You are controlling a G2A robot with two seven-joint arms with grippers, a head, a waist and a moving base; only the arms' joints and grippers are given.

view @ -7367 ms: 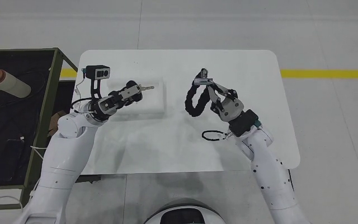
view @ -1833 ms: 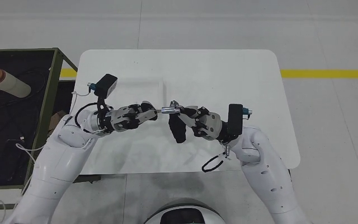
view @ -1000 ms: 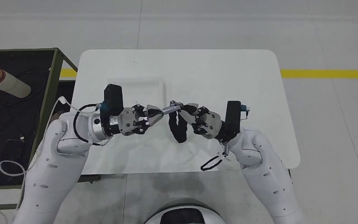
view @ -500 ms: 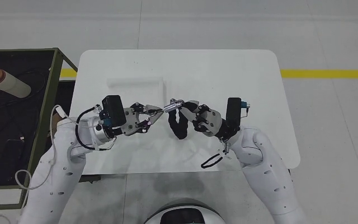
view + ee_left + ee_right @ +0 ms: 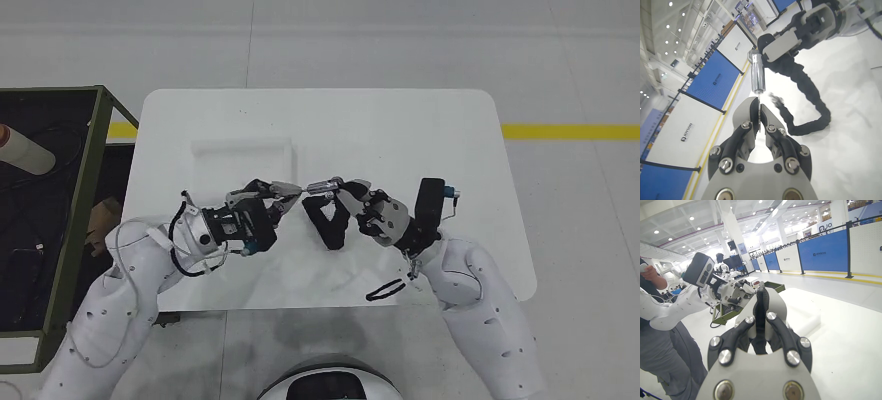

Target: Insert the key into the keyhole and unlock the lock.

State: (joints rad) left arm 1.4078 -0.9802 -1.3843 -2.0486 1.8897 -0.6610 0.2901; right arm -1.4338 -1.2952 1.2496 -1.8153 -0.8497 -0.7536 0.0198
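Top view puts the left end effector (image 5: 290,188) above the worktop's (image 5: 420,130) middle, clenched on the key (image 5: 759,121), a thin flat silver blade seen edge-on. Its tip is inside the end face of the lock (image 5: 757,75), a polished chrome cylinder trailing a black sleeved cable (image 5: 810,91). Rightward, the right end effector (image 5: 348,190) grips that cable just behind the cylinder. We judge the key turned and the lock open: we should let go of the key, then draw the left end effector away.
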